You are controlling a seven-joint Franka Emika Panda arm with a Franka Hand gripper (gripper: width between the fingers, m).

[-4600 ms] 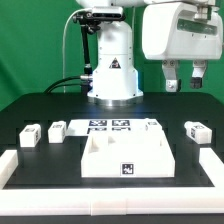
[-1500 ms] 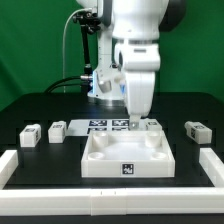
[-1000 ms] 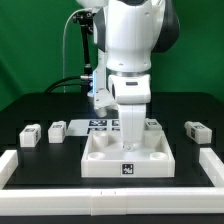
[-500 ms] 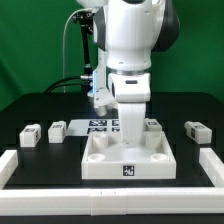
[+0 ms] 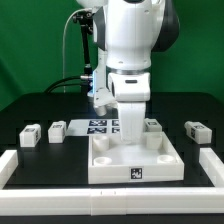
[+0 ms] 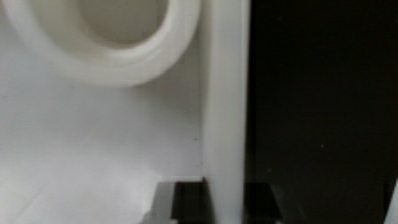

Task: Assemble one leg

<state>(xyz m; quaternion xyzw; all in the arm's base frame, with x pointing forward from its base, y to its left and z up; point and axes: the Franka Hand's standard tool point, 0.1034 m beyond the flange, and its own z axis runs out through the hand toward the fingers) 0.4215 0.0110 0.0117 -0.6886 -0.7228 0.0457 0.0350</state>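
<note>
The large white tray-shaped piece (image 5: 150, 158) lies in the middle of the black table. My gripper (image 5: 130, 143) reaches down into it, and its jaws stand astride the tray's back wall. In the wrist view the gripper (image 6: 226, 205) has a dark finger (image 6: 187, 205) on each side of the thin white wall (image 6: 222, 100), shut on it. A round socket (image 6: 125, 40) of the tray shows beside it. Small white tagged legs lie loose: two on the exterior view's left (image 5: 30, 135) (image 5: 57, 129), one behind the tray (image 5: 152, 124), and one on the right (image 5: 197, 130).
The marker board (image 5: 100, 125) lies behind the tray, by the robot's base (image 5: 100, 95). A low white rim borders the table on the exterior view's left (image 5: 8, 165), right (image 5: 215, 165) and front (image 5: 110, 200).
My arm came down from the upper right onto the tray's back wall. Since half a second ago the tray has shifted toward the front with my gripper on it.
</note>
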